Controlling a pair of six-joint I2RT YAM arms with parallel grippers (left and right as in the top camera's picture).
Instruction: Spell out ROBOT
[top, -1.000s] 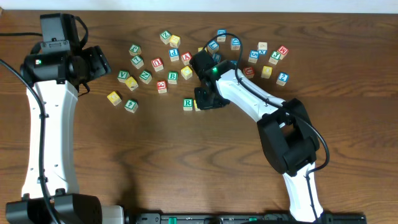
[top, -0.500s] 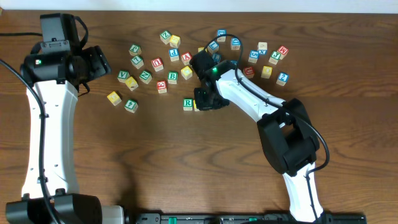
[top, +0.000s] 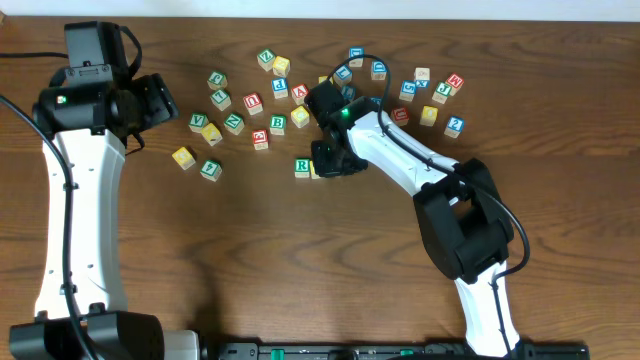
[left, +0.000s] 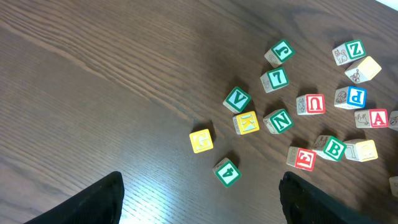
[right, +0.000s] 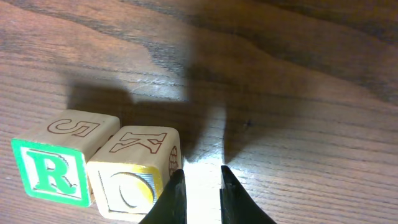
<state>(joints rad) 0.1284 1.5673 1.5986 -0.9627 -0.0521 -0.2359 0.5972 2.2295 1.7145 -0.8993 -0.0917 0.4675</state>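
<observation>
The dark wooden table (left: 93, 74) carries loose letter cubes, and in the left wrist view the red U cube (left: 310, 104) sits among them, with the green N cube (left: 278, 121) just to its left, the green V cube (left: 237, 99) farther left and the blue P cube (left: 349, 97) near its right. The red A cube (left: 373, 118) lies right of the U and slightly lower, the red E cube (left: 303, 158) below it, and the green Z cube (left: 348, 51) above and to its right.

R cube (right: 48, 174) flush against O cube (right: 127, 186) at its right; loose cubes (top: 252, 102) behind, on table (top: 250, 260).
</observation>
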